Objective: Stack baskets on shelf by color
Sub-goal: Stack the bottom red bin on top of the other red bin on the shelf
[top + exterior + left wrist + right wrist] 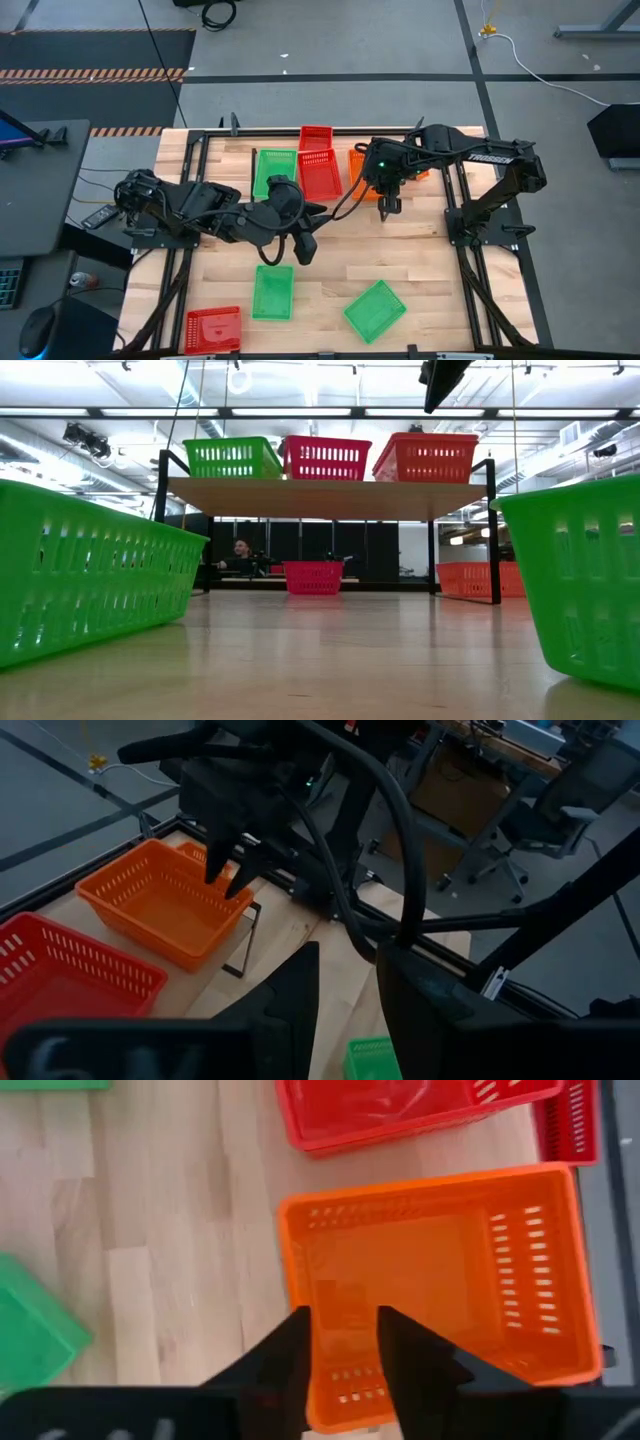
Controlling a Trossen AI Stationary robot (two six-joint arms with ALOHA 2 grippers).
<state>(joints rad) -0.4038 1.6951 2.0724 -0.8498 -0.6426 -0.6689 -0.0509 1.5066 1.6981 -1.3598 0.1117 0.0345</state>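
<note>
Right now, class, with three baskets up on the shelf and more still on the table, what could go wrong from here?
1. The orange basket sits at the shelf's end in the low view; it may slip off.
2. The right claw hangs just above that basket's wall and could snag it when lifting.
3. The left claw waits mid-table, close to the right arm's path to the loose green baskets.

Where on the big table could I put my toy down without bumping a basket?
Bare wood lies in the middle, between the shelf and the two green baskets in front. The shelf is crowded: green, red and orange baskets fill it.
</note>
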